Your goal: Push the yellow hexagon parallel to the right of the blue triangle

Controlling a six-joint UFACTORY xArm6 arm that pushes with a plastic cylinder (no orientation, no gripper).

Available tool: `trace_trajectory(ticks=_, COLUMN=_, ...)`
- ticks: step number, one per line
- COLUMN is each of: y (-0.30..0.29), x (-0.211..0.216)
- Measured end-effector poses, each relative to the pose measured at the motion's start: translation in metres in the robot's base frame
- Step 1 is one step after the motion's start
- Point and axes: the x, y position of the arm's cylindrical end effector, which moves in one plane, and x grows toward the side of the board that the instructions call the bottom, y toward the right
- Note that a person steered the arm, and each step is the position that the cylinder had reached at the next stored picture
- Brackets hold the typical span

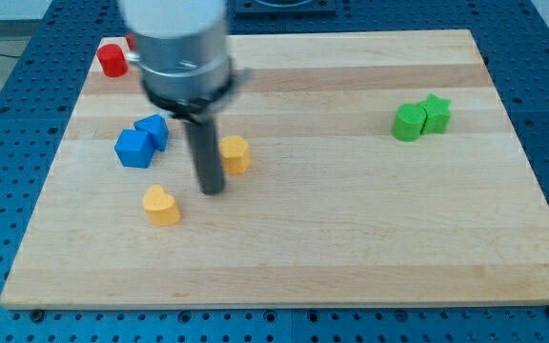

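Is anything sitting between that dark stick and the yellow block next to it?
No. In the camera view my tip sits just to the view's left of the yellow hexagon, with only bare board between them.

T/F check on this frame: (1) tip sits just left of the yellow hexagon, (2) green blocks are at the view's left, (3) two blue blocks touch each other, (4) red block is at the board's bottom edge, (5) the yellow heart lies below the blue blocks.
1. True: my tip is just left of the yellow hexagon.
2. False: the two green blocks sit at the view's right.
3. True: the blue blocks sit touching.
4. False: the red block is at the top-left corner.
5. True: the yellow heart lies below them.
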Motion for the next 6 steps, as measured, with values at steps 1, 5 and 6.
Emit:
trace_trajectory(ticks=1, y=0.015, x=-0.029)
trace_trajectory(ticks=5, y=0.133, x=-0.02)
trace_trajectory(ticks=6, y=0.107, x=-0.035)
